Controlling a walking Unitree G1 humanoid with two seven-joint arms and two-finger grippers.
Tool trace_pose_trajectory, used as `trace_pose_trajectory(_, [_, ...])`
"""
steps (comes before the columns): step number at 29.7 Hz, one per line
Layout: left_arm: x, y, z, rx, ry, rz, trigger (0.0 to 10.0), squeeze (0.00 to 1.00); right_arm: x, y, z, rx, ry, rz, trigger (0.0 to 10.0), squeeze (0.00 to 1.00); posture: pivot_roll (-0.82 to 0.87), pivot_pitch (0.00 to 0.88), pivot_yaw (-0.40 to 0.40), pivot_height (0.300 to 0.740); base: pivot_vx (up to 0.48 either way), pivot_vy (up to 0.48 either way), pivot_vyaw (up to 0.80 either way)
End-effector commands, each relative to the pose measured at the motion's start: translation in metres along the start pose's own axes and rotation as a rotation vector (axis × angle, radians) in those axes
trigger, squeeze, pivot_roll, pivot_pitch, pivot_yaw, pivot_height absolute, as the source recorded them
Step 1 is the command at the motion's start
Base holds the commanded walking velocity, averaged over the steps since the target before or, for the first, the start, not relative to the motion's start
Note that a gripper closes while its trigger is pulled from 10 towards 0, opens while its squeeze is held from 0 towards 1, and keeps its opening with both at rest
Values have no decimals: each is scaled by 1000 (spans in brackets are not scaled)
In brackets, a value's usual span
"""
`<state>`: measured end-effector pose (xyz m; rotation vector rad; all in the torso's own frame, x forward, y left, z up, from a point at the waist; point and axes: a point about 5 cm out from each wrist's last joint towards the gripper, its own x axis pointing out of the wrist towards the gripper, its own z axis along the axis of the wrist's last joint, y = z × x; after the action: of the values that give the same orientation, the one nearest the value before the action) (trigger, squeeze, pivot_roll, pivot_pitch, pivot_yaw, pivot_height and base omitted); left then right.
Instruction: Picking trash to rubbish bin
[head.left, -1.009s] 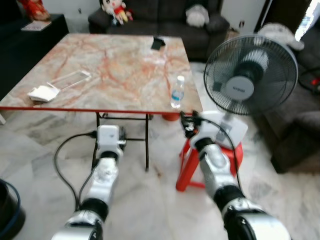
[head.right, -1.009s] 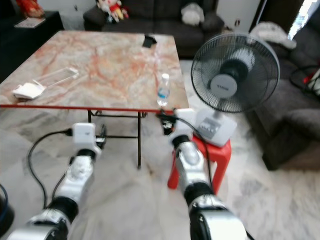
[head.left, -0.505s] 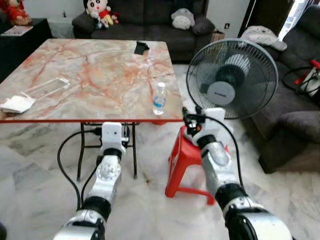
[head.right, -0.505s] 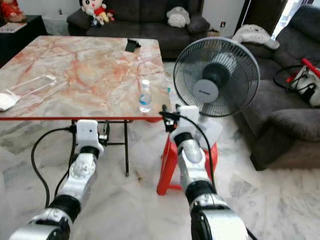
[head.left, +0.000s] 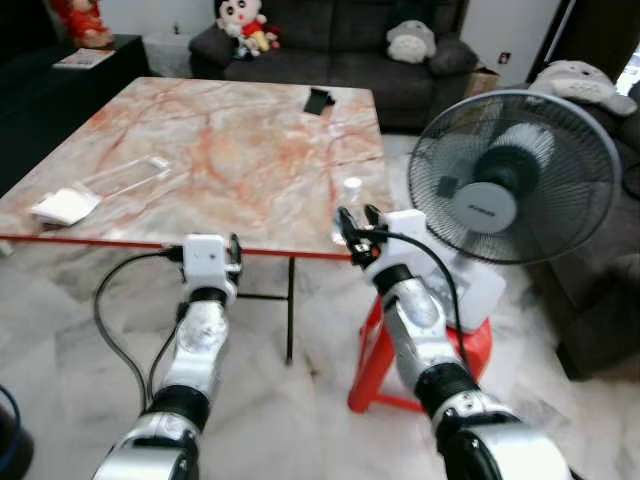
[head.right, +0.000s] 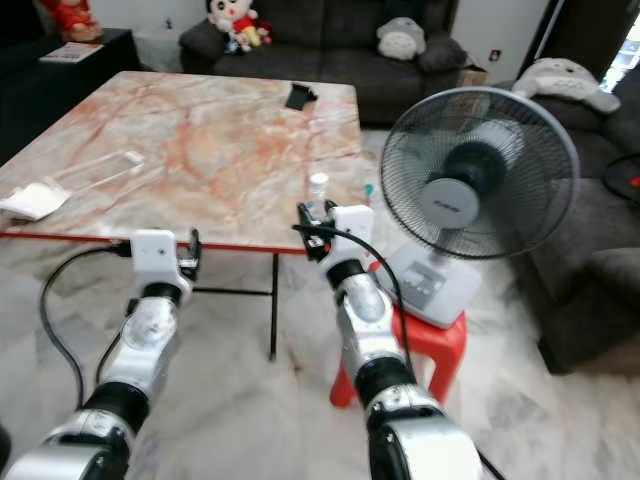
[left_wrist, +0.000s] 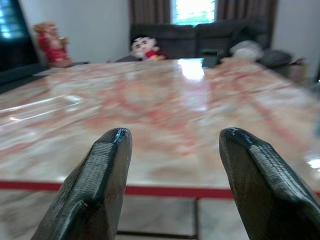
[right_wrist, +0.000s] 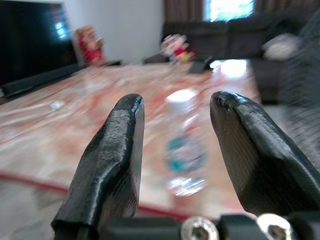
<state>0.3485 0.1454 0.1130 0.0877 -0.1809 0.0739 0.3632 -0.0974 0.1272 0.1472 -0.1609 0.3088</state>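
Now nearer, right claw (right_wrist: 175, 150) seemingly framing bottle (right_wrist: 185, 145)

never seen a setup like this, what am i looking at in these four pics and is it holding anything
This is a walking humanoid robot with two silver arms, each ending in two long black fingers. The two wide pictures come from cameras in its head, looking down past its arms. The other two come from a camera on each wrist, looking out along the fingers.

Before it stands a marble-patterned table. On it are a small clear water bottle near the front edge, a white folded item, a clear plastic piece and a dark object at the far side. A fan sits on a red stool.

Both grippers are open and hold nothing. The right gripper points at the bottle; the left gripper faces the table edge.
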Motion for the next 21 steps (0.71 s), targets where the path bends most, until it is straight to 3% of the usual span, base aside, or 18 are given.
trace_pose_trajectory(1, [5,8,7,17,-21,16,10000,0,6,10,5,11,-18,25,10000,0,31,0,-72,740,326,0,0])
trace_pose_trajectory(21, [6,8,8,16,-27,13,10000,0,6,12,6,-5,-20,30,10000,0,32,0,-69,740,331,0,0])
